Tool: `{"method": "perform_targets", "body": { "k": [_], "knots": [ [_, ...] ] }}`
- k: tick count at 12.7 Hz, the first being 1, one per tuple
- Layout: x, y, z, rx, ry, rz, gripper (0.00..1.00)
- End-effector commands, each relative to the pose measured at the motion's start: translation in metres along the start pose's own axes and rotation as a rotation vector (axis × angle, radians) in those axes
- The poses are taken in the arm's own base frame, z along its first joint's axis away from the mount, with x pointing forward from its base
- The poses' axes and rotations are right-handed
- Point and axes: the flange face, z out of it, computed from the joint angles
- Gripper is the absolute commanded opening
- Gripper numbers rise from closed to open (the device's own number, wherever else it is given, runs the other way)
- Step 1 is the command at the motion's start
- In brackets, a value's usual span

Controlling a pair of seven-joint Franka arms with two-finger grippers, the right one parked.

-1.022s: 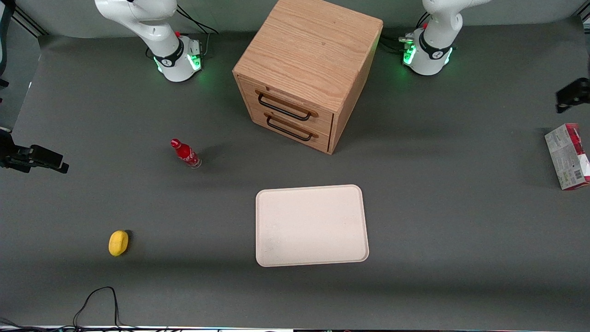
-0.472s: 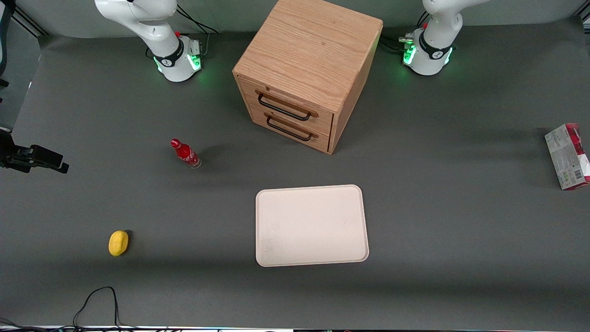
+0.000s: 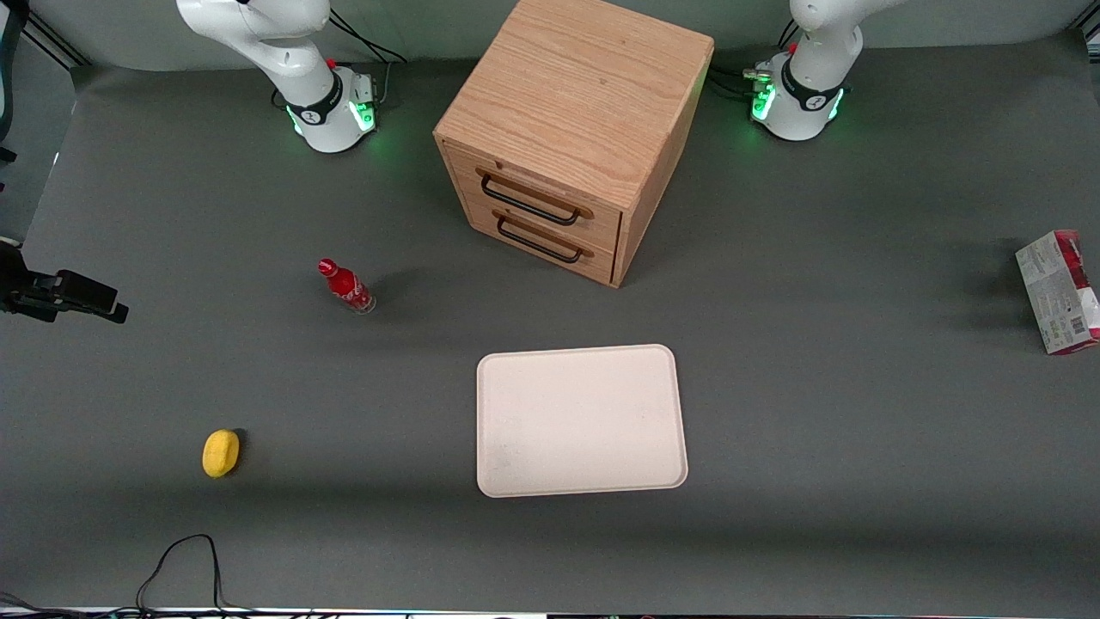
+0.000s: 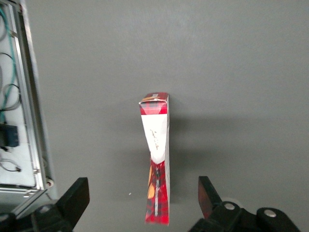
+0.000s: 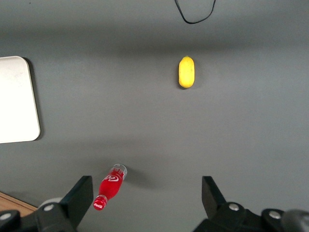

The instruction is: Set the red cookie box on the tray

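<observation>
The red cookie box (image 3: 1059, 292) stands on its long narrow edge at the working arm's end of the table, grey-white printed face toward the front camera. In the left wrist view its red top edge (image 4: 158, 159) runs lengthwise between my fingers. My left gripper (image 4: 142, 187) hangs open above the box, one black finger (image 4: 75, 195) on each side and well apart from it. The front view does not show the gripper. The cream tray (image 3: 581, 419) lies flat mid-table, nearer the front camera than the cabinet, with nothing on it.
A wooden two-drawer cabinet (image 3: 571, 137) stands at the back middle. A small red bottle (image 3: 345, 286) and a yellow lemon-like object (image 3: 221, 452) sit toward the parked arm's end. A metal table-edge rail (image 4: 24, 96) with cables runs close to the box.
One second ago the gripper showed at the front view's edge above the box; it has since left that view. Its shadow has shifted onto the table beside the box. The box has not moved.
</observation>
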Motion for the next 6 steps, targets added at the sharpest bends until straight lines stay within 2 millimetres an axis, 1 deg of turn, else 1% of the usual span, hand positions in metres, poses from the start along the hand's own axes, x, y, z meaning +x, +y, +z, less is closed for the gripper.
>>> {"method": "perform_targets", "body": {
  "k": [1, 2, 3, 4, 5, 6],
  "knots": [
    [-0.005, -0.008, 0.051, -0.078, -0.010, -0.036, 1.00],
    [-0.004, -0.010, 0.066, -0.077, -0.009, -0.036, 1.00],
    [-0.007, -0.014, 0.083, -0.078, -0.006, -0.031, 1.00],
    [-0.010, -0.017, 0.096, -0.093, 0.002, -0.046, 1.00],
    [-0.012, -0.016, 0.112, -0.119, -0.008, -0.065, 1.00],
    [-0.013, -0.017, 0.124, -0.141, -0.010, -0.085, 0.99]
  ]
}}
